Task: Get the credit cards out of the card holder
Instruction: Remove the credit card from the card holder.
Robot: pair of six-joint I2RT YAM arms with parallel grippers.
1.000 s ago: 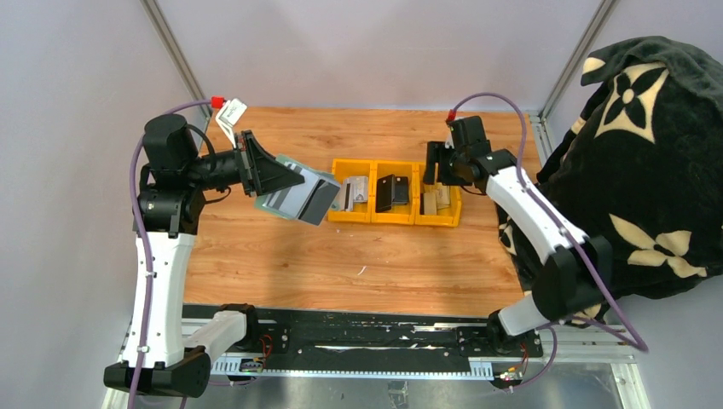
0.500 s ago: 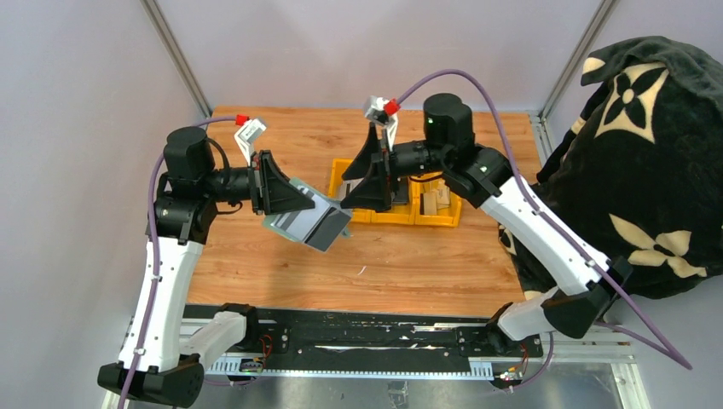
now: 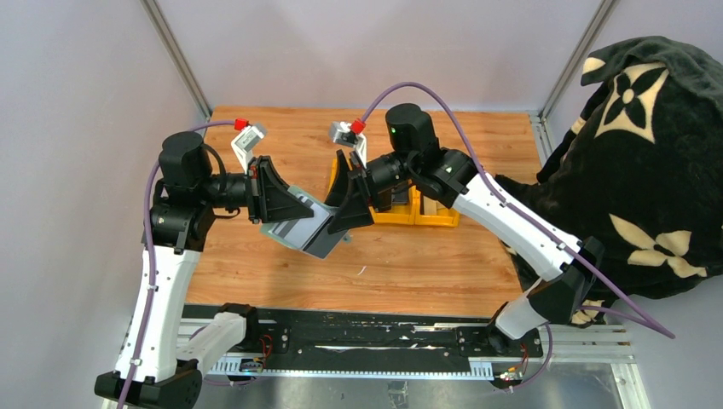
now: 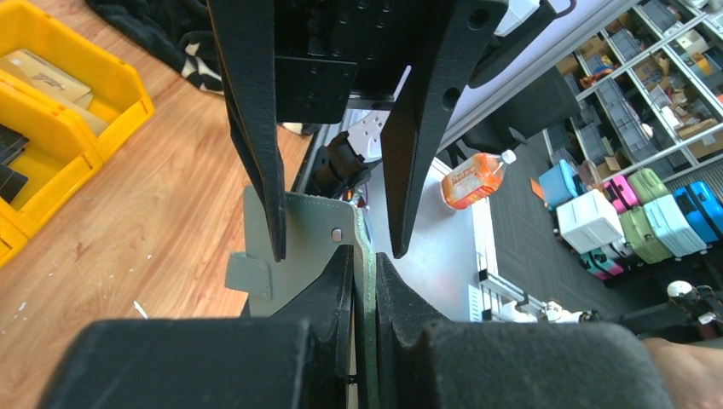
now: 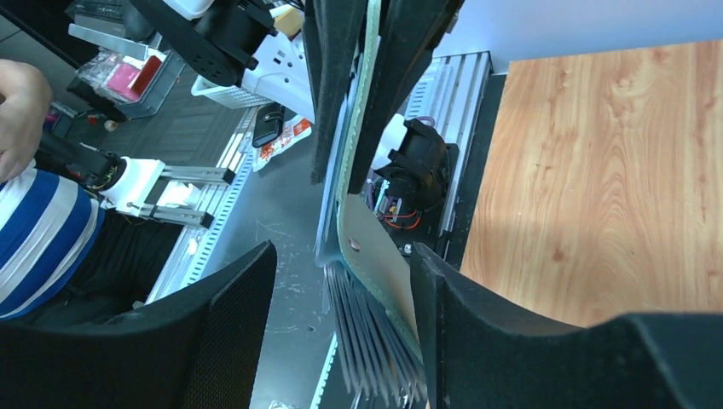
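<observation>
My left gripper (image 3: pixel 298 207) is shut on one edge of the sage-green card holder (image 3: pixel 300 228) and holds it above the table. The left wrist view shows the holder (image 4: pixel 298 243) pinched edge-on between my left gripper (image 4: pixel 365 256). My right gripper (image 3: pixel 337 213) is open, its jaws on either side of the holder's free end. In the right wrist view (image 5: pixel 341 256) the holder's green flap (image 5: pixel 375 264) lies against one finger (image 5: pixel 477 341), with dark fanned pockets (image 5: pixel 367 341) beside it. I cannot tell cards from pockets there.
A yellow three-compartment bin (image 3: pixel 443 220) stands behind the right gripper, with a tan card (image 4: pixel 43 72) and dark cards in it; its wall also shows in the left wrist view (image 4: pixel 94 106). A black patterned blanket (image 3: pixel 639 153) lies at the table's right edge.
The right arm swung left from the yellow bin to the card holder, its open jaws now around the holder's end. The left arm shifted the holder slightly lower and nearer.
</observation>
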